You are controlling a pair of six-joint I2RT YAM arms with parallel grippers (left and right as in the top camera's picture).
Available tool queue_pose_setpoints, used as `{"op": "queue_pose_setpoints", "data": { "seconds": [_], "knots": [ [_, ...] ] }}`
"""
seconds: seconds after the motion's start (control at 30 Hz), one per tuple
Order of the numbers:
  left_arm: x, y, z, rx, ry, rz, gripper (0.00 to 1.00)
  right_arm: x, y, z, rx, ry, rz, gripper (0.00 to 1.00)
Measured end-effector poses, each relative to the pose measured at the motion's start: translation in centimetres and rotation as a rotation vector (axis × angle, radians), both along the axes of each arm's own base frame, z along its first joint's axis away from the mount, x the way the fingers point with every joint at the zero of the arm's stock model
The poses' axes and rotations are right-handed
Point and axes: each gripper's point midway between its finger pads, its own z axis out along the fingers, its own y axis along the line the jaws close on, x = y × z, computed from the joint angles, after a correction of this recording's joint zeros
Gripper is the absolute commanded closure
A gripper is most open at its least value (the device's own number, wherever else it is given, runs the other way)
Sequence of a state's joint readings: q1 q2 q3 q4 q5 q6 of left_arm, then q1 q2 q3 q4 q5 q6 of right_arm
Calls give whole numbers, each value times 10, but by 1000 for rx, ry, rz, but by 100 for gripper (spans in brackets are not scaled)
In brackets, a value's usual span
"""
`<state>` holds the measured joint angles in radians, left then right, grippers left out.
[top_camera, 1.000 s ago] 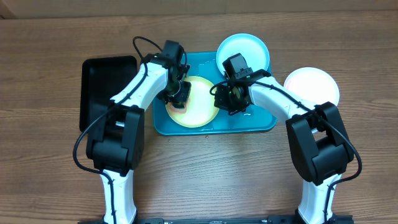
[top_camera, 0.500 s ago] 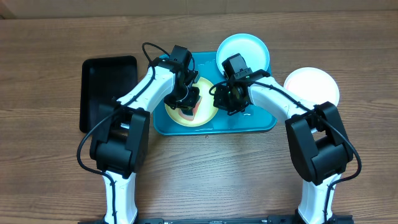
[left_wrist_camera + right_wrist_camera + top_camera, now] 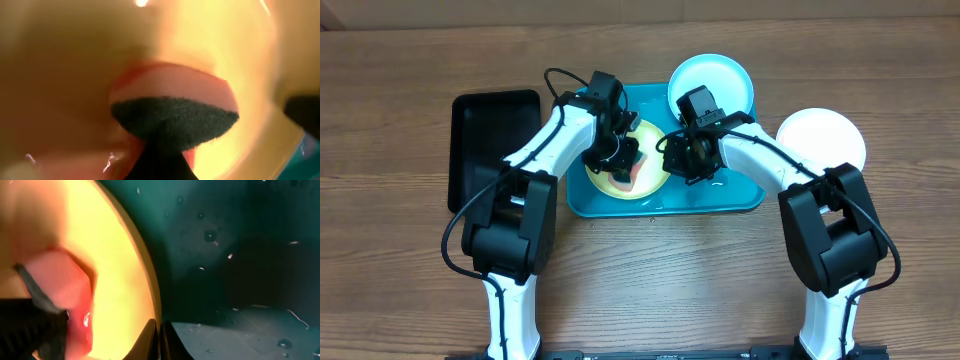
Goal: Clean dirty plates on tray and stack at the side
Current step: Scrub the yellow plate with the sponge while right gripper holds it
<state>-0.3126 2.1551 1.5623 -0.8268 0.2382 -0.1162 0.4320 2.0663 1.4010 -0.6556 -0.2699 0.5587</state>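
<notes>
Both grippers are closed: my left gripper [image 3: 618, 165] clamps a pink sponge [image 3: 172, 105] pressed on the yellow-green plate [image 3: 110, 255], and my right gripper [image 3: 159, 330] pinches its rim. That plate lies in the tray [image 3: 725, 195].

Black tray [image 3: 492, 150] flat at left of wooden table [image 3: 400, 260], pink sponge [image 3: 172, 107] with dark scrub face

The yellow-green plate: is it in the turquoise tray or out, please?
In: the yellow-green plate lies within the rim of the turquoise tray.
</notes>
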Motion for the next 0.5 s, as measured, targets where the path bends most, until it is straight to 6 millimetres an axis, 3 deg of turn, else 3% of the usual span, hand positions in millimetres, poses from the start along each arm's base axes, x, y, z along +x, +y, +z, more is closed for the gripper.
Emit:
{"op": "queue_pose_setpoints", "data": {
  "seconds": [0.1,0.23,0.37,0.5],
  "knots": [
    [23,17,1,91,-73,160,96,1,1,0,4,1,-3,96],
    [38,45,4,222,-137,336,96,1,1,0,5,2,-4,96],
    [35,49,3,245,-127,348,96,1,2,0,7,3,-3,96],
    [15,38,2,185,-39,191,96,-5,-1,-1,-2,30,-3,96]
  ]
}}
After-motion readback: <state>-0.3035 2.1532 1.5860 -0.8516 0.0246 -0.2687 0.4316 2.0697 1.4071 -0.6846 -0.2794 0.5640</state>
